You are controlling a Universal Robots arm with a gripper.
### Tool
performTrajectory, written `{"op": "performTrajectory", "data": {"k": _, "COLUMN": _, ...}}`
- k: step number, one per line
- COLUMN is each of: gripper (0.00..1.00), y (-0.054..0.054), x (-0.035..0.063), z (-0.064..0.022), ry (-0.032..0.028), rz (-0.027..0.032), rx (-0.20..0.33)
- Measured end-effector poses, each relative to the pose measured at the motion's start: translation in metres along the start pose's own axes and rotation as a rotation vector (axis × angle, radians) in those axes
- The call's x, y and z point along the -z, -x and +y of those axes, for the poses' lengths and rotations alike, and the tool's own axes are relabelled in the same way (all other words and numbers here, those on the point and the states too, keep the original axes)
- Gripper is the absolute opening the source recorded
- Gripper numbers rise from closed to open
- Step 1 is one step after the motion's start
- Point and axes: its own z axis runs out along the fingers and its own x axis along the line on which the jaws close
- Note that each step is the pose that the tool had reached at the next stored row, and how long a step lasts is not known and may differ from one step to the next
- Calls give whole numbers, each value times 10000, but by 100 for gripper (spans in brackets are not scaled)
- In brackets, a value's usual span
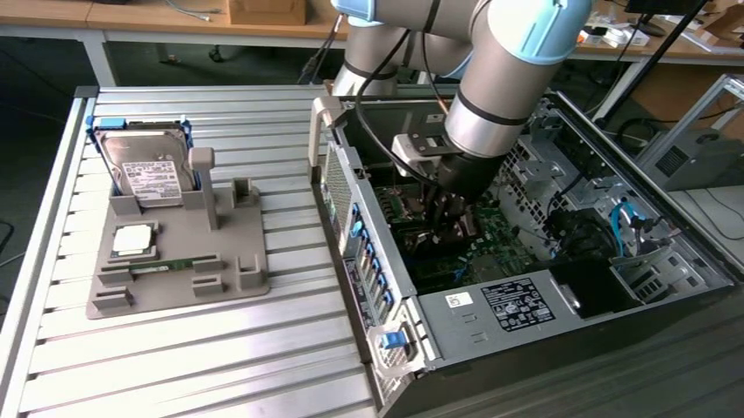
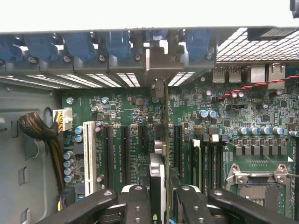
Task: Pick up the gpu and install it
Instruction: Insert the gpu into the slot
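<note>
My gripper (image 1: pixel 449 213) is down inside the open computer case (image 1: pixel 348 200), over the green motherboard (image 1: pixel 494 231). In the wrist view the gripper (image 2: pixel 161 203) is shut on the gpu (image 2: pixel 166 140), which stands edge-on as a thin vertical strip between the black fingers (image 2: pixel 136 201). The card's silver bracket (image 2: pixel 158 63) sits against the case's rear wall, between the blue slot clips (image 2: pixel 117 44). The card runs in line with the black expansion slots (image 2: pixel 125 154). Whether its edge is seated in a slot I cannot tell.
A grey fixture (image 1: pixel 233 274) on the slatted table at the exterior view's left holds a silver hard drive (image 1: pixel 145 170), a square chip (image 1: pixel 134 237) and a memory stick (image 1: pixel 174 264). Inside the case are a cable bundle (image 2: pixel 39 128), a white slot (image 2: pixel 88 156) and the processor socket (image 2: pixel 259 186).
</note>
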Motion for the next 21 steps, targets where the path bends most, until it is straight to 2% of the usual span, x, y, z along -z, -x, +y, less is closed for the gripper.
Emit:
{"op": "performTrajectory", "data": {"k": 5, "gripper": 27, "y": 0, "x": -1, "z": 0, "ry": 0, "rz": -2, "rx": -1}}
{"op": "performTrajectory", "data": {"k": 6, "gripper": 27, "y": 3, "x": -7, "z": 0, "ry": -2, "rz": -22, "rx": -2}}
{"op": "performTrajectory", "data": {"k": 8, "gripper": 34, "y": 1, "x": -6, "z": 0, "ry": -4, "rz": -13, "rx": -2}}
{"op": "performTrajectory", "data": {"k": 9, "gripper": 34, "y": 0, "x": -1, "z": 1, "ry": 0, "rz": -3, "rx": -1}}
{"op": "performTrajectory", "data": {"k": 10, "gripper": 40, "y": 0, "x": -1, "z": 1, "ry": 0, "rz": -3, "rx": -1}}
{"op": "performTrajectory", "data": {"k": 15, "gripper": 40, "y": -1, "x": 8, "z": 1, "ry": 2, "rz": 1, "rx": -2}}
{"op": "performTrajectory", "data": {"k": 21, "gripper": 40, "y": -5, "x": 221, "z": 17, "ry": -27, "rz": -1, "rx": -2}}
